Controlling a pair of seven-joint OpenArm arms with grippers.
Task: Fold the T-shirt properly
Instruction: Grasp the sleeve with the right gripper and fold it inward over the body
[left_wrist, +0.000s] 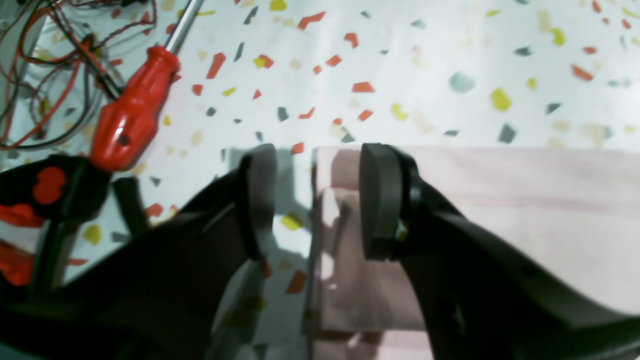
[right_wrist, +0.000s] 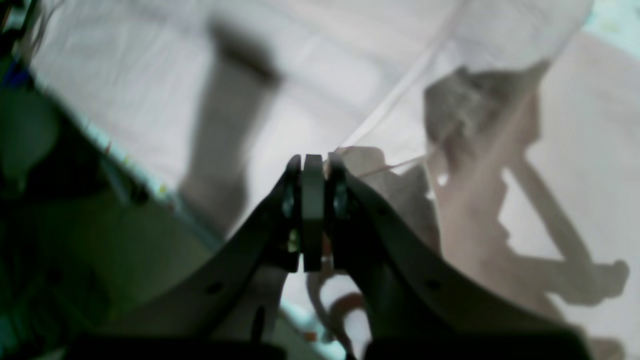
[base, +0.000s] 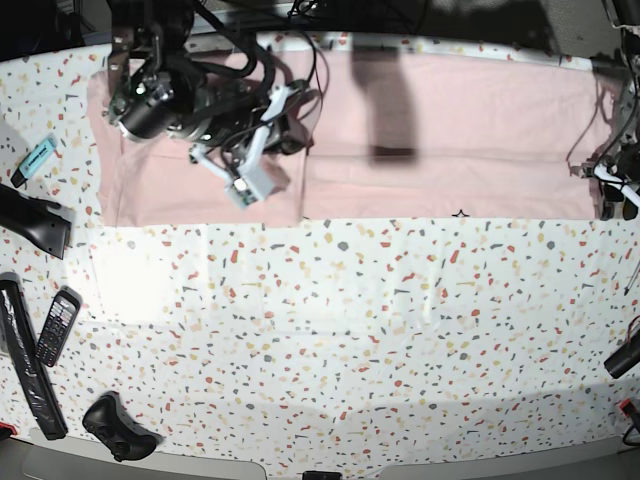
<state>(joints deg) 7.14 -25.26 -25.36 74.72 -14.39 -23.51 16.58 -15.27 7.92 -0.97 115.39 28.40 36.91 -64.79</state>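
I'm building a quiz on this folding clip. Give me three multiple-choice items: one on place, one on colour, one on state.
1. Where does the T-shirt lie on the table?
A far edge
B near edge
C centre

2. What colour is the screwdriver handle?
A blue
B red
C yellow

3. How do the left gripper jaws stand?
A shut
B apart
C hidden

Answers:
1 A, base view shows it along the far edge.
2 B, the handle is red in the left wrist view.
3 B, a wide gap over the shirt's edge.

One T-shirt (base: 440, 130), one screwdriver (left_wrist: 135, 110), two grippers (left_wrist: 317, 200) (right_wrist: 313, 210).
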